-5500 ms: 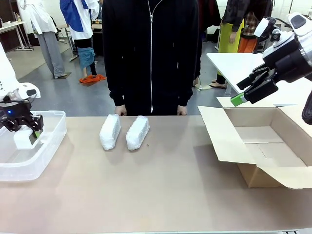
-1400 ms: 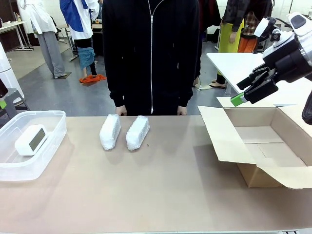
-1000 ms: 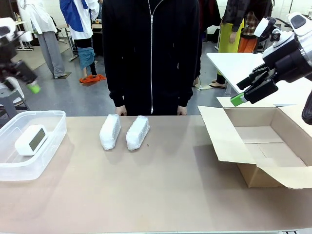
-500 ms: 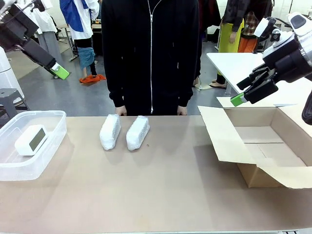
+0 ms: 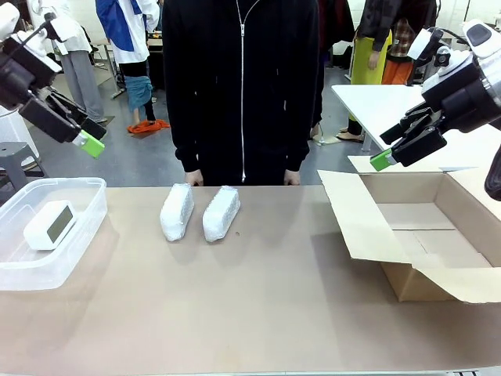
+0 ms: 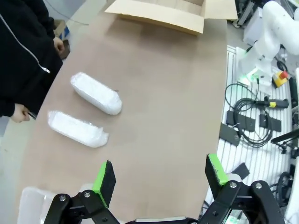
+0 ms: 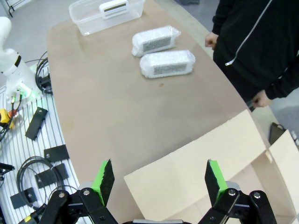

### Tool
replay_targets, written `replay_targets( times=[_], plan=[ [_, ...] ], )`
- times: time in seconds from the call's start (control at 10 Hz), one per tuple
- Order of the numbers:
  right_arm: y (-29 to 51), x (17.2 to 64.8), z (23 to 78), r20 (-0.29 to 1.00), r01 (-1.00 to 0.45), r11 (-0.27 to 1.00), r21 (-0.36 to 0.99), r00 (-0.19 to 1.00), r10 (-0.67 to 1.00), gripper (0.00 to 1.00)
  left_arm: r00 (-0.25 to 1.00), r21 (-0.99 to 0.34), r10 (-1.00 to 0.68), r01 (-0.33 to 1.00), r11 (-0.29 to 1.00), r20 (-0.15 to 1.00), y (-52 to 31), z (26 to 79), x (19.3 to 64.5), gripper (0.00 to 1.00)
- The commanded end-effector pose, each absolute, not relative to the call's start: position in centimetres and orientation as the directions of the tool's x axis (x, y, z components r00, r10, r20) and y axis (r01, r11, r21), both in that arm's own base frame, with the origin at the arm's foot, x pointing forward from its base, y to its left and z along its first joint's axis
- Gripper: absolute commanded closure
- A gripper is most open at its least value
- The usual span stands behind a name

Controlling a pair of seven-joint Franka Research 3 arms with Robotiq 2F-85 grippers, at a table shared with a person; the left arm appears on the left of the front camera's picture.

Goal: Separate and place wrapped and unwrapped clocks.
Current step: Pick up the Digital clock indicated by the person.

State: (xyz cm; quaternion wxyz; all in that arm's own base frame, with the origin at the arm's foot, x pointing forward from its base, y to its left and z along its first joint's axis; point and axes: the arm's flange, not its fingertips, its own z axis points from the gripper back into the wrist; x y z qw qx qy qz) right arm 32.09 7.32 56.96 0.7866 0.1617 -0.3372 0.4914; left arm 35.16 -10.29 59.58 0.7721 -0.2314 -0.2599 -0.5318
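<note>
Two wrapped clocks, oblong bubble-wrap bundles (image 5: 177, 211) (image 5: 221, 213), lie side by side at the table's far edge in front of the person. The unwrapped white clock (image 5: 48, 225) rests in a clear plastic tub (image 5: 84, 188) at the left. My left gripper (image 5: 88, 135) hangs open in the air above and behind the tub, holding nothing. My right gripper (image 5: 389, 146) is open and empty, high above the cardboard box (image 5: 423, 235). The left wrist view shows its gripper (image 6: 160, 176) with both bundles (image 6: 96, 93) (image 6: 77, 129) ahead of it. The right wrist view shows its gripper (image 7: 158, 175), the bundles (image 7: 156, 40) (image 7: 167, 64) and the clock (image 7: 113, 5).
The open cardboard box stands at the right with its flaps (image 7: 210, 158) spread out. A person in a black zipped jacket stands at the far edge, a hand (image 5: 194, 178) close behind the bundles. Bare tabletop stretches between the bundles and the box.
My left gripper has let go of the white clock in the tub, risen out of it and now hangs open above the table's left end. The right arm has not moved.
</note>
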Motion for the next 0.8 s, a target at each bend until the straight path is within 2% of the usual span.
replay_targets(
  times=[0.0,0.1,0.2,0.7],
  plan=[
    [7.3,32.1,56.7,0.703,-0.892,0.448,-0.065,0.277,0.655,0.0,0.246,0.013,-0.693,0.938,0.346,0.678,-10.2,58.1,34.5,0.0],
    [7.3,32.1,56.7,0.703,-0.892,0.448,-0.065,0.277,0.655,0.0,0.249,0.001,-0.704,0.942,0.335,0.665,-10.0,57.5,35.0,0.0],
    [7.3,32.1,56.7,0.703,-0.892,0.448,-0.065,0.277,0.655,0.0,0.273,-0.04,-0.706,0.944,0.328,0.654,-10.3,59.2,34.9,0.0],
    [7.3,32.1,56.7,0.703,-0.892,0.448,-0.065,0.277,0.655,0.0,0.273,-0.04,-0.706,0.944,0.328,0.654,-10.3,59.2,34.9,0.0]
  ],
)
